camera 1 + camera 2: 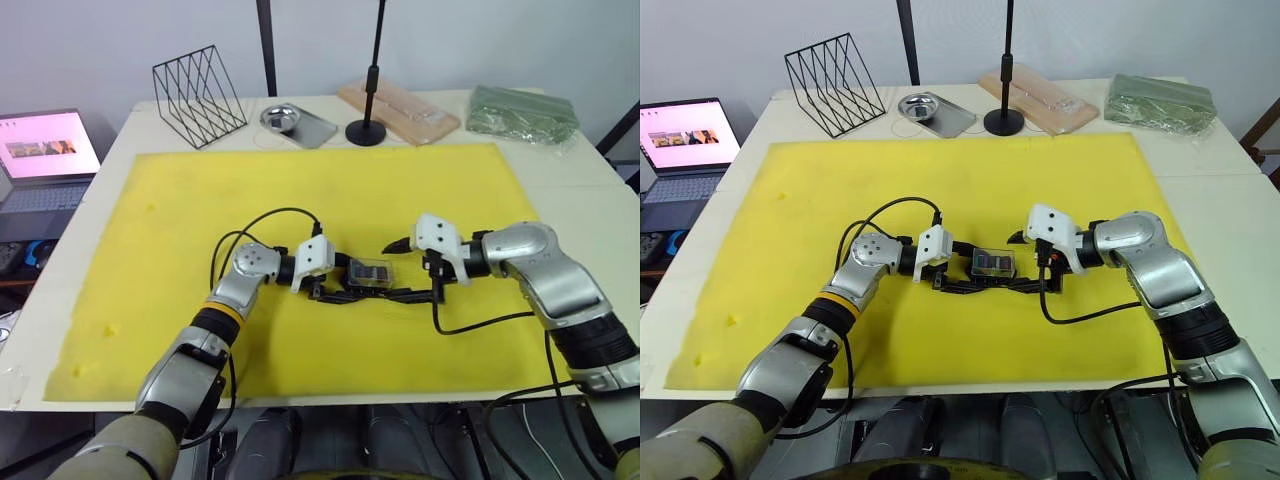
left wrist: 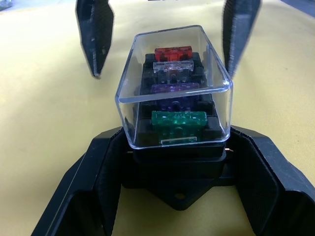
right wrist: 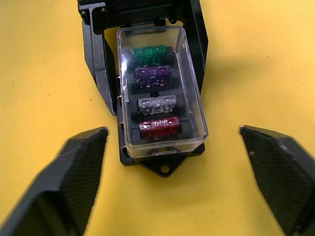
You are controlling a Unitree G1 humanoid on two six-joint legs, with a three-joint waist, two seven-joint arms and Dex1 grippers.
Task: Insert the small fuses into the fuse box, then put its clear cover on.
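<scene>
The black fuse box (image 1: 370, 272) lies on the yellow mat (image 1: 330, 190), between my two grippers. The clear cover (image 2: 174, 73) sits over it. Under the cover, a green (image 3: 150, 53), a purple (image 3: 152, 74), a clear grey (image 3: 157, 103) and a red fuse (image 3: 158, 127) stand in their slots. My left gripper (image 1: 345, 280) is shut on the base of the box, one finger along each side. My right gripper (image 1: 398, 270) stands open at the opposite end, its fingers (image 3: 78, 167) spread wide and apart from the box.
Along the table's back edge stand a black wire rack (image 1: 200, 95), a metal tray (image 1: 297, 122), a black stand base (image 1: 366, 130), a wooden board in a clear tray (image 1: 398, 110) and a green pack (image 1: 522, 112). A laptop (image 1: 45, 150) sits off to the left.
</scene>
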